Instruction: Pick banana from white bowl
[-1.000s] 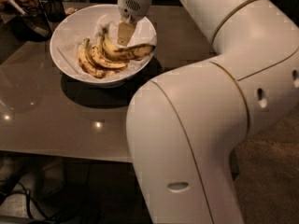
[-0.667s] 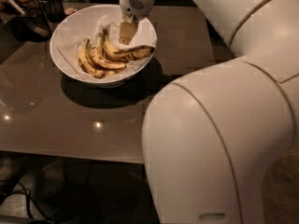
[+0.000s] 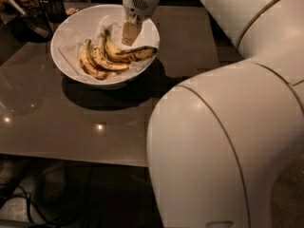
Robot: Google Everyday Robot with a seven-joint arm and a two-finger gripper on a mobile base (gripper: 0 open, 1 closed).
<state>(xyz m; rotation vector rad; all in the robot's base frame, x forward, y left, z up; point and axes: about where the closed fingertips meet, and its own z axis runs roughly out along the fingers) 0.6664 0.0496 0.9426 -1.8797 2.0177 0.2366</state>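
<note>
A bunch of overripe bananas (image 3: pixel 107 58), yellow with brown-black blotches, lies in the white bowl (image 3: pixel 71 32), on its white paper lining, towards the bowl's right side. The bowl stands on the brown table at the upper left of the camera view. My gripper (image 3: pixel 129 34) hangs down from the white wrist over the bowl's right half, just above the right end of the bunch. Whether it touches the bananas I cannot tell.
Dark glass containers (image 3: pixel 31 15) stand at the table's back left corner, close to the bowl. The brown table (image 3: pixel 71 122) ends at a front edge in the lower third of the view. My large white arm link (image 3: pixel 228 146) fills the right side. Cables (image 3: pixel 42 203) lie on the floor below.
The big arm link has shifted to the right and fills more of the view. The gripper has stayed over the bananas, perhaps a little higher. Bowl and bananas have not moved.
</note>
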